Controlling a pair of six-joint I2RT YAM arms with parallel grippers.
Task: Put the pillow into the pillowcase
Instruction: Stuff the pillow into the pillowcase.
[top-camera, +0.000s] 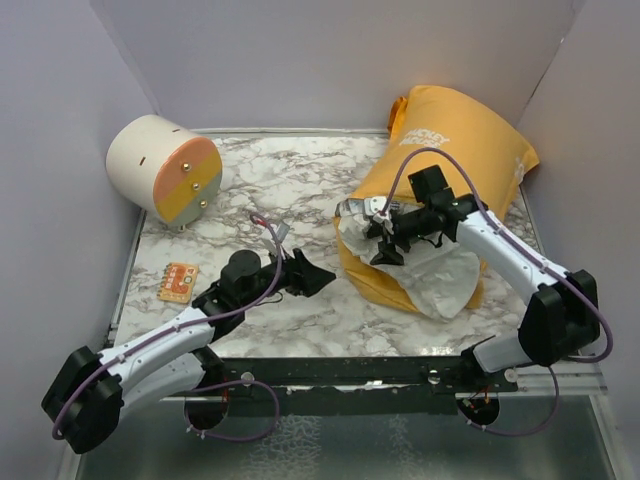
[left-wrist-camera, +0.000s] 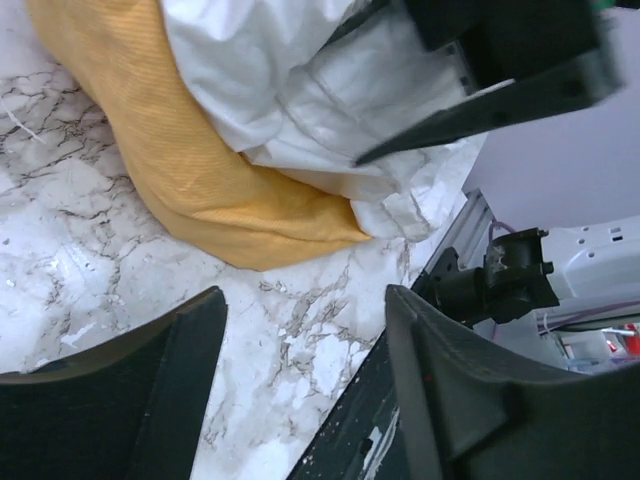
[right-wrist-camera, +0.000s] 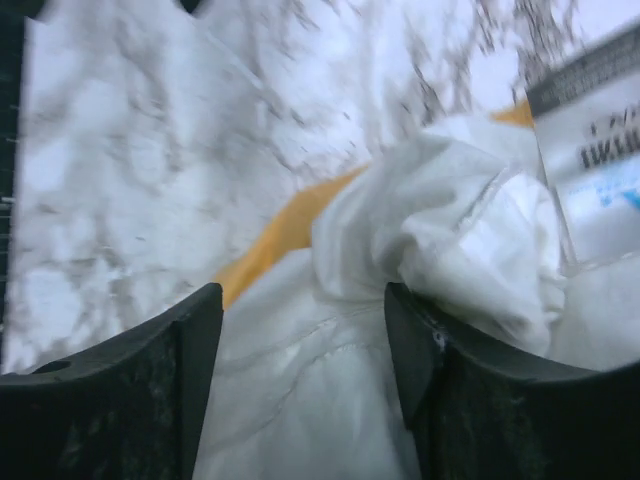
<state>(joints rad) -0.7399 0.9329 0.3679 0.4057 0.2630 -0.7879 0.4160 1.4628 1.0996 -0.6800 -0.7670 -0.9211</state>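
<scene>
Pillow (top-camera: 440, 280) mostly inside pillowcase (top-camera: 460, 140), crumpled white end spilling from mouth onto table (top-camera: 290, 180). Left pincer (left-wrist-camera: 305, 300) spread, empty, beside pillowcase; right pincer (right-wrist-camera: 302, 290) spread over white end. Soft, light, bulky: probably pinch pillowcase hem, push stuffing inward.

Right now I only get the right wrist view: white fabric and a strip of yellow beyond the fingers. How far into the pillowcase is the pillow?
Observer: From above, the pillowcase bulges full. Only a crumpled white end of the pillow pokes out of the opening, toward the arms.
Operator: Where is the other arm?
Observer: The left gripper is over the bare marble table, left of the pillowcase, with its jaws open and touching nothing.
Operator: Anything else lying around?
Observer: A cream-and-orange cylinder lies on its side in the far left corner, well clear of both arms.
</scene>
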